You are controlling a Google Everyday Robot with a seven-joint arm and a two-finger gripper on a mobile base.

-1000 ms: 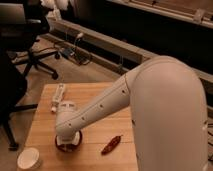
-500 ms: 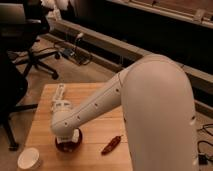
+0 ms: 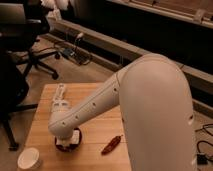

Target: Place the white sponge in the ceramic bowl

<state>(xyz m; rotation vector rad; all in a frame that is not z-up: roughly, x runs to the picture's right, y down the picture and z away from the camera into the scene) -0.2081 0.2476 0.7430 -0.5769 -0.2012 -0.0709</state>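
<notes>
The ceramic bowl (image 3: 64, 145), reddish-brown and glossy, sits near the front of the wooden table (image 3: 97, 100). My gripper (image 3: 70, 139) is at the end of the big white arm, pointing down right over the bowl. The wrist covers most of it. A pale patch (image 3: 75, 135) shows at the bowl's right side, and I cannot tell whether it is the white sponge or part of the gripper. No sponge shows elsewhere on the table.
A white bottle (image 3: 60, 98) lies at the table's left, behind the bowl. A round white cup (image 3: 29, 159) stands at the front left corner. A red chili pepper (image 3: 111, 145) lies right of the bowl. Office chairs (image 3: 25, 40) stand on the left.
The arm's upper bulk has hardly moved and fills about as much of the right side. The wrist stays over the bowl. Bottle, cup and pepper have not moved.
</notes>
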